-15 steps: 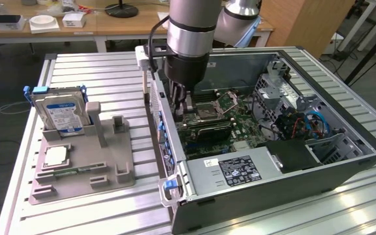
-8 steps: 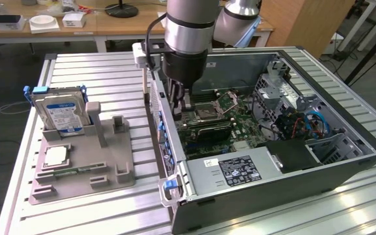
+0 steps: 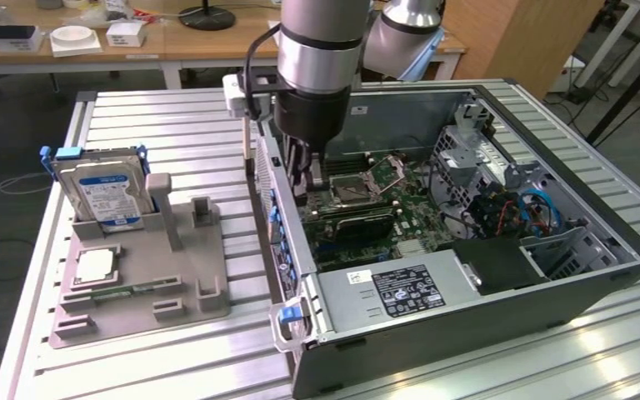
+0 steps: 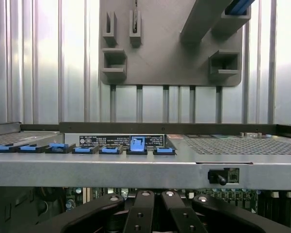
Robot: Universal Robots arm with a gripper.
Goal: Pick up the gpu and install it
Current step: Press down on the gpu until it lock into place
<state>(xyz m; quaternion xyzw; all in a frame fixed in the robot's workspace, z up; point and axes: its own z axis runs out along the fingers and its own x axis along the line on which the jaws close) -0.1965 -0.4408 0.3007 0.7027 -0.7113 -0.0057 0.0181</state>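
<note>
My gripper (image 3: pixel 303 185) reaches down into the open computer case (image 3: pixel 587 275), close to its rear wall with the blue slot clips (image 4: pixel 137 144). Its black fingers (image 4: pixel 140 211) are drawn together, and I see nothing between them. A thin dark card that looks like the gpu (image 3: pixel 353 219) stands on edge across the motherboard (image 3: pixel 409 212), just in front of the gripper. Whether the fingers touch it is hidden by the case wall. The two upright posts (image 3: pixel 160 193) of the grey holder (image 3: pixel 192 279) have nothing between them.
The holder on the exterior view's left carries a silver hard drive (image 3: pixel 103 190), a square chip (image 3: pixel 94 265) and a narrow green stick (image 3: pixel 131 291). In the case are a power supply (image 3: pixel 403 287), drive cages (image 3: pixel 470 158) and blue cables (image 3: pixel 537 212). Desks stand behind the ribbed table (image 3: pixel 164 117).
</note>
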